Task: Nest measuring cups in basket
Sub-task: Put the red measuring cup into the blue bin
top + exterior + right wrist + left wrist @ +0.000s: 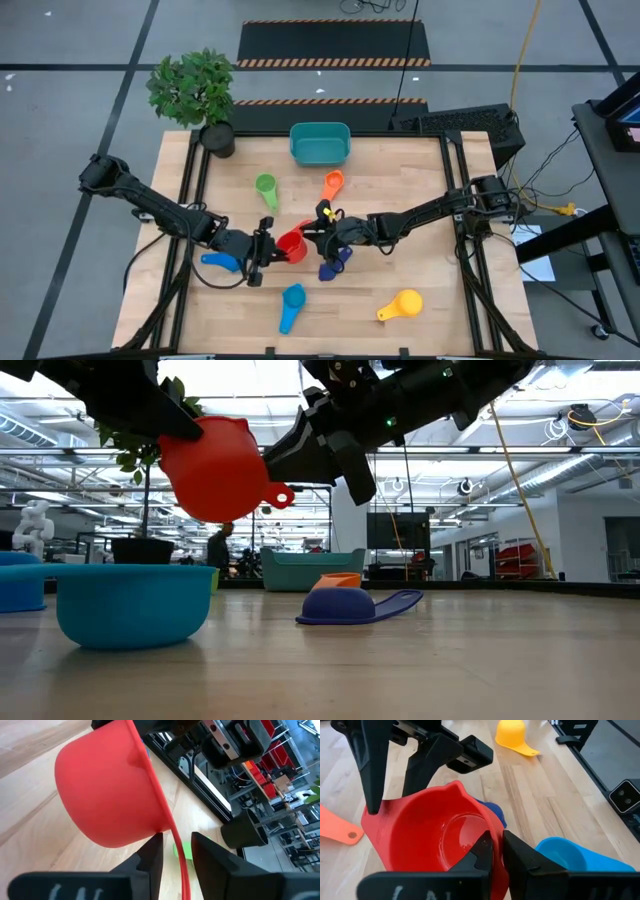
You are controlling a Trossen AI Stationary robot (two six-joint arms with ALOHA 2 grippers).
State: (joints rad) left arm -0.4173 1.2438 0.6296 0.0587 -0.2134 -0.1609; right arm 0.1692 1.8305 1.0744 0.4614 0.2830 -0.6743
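The red measuring cup [292,245] hangs tilted above the table's middle, between my two grippers. My left gripper [268,250] is shut on it from the left. My right gripper [175,842] is open on the cup's right. Its fingers stand on either side of the cup's flat handle [179,865], with a gap showing. A dark blue cup [340,605] lies mouth down on the table below. Green [266,185] and orange [333,183] cups lie near the teal basket [320,143] at the far edge. Two light blue cups [222,262] [291,305] and a yellow one [400,305] lie nearer. My left gripper pinches the red cup's rim [492,822], with one finger inside the bowl and one outside its wall. The fingers come from the table's left, slanting down. The cup is lifted clear of the table and tilted, its mouth turned toward my left gripper.
A black pot with a green plant [217,138] stands at the far left corner beside the basket. Free wood shows at the right side and along the near edge. Dark rails [455,200] frame the tabletop.
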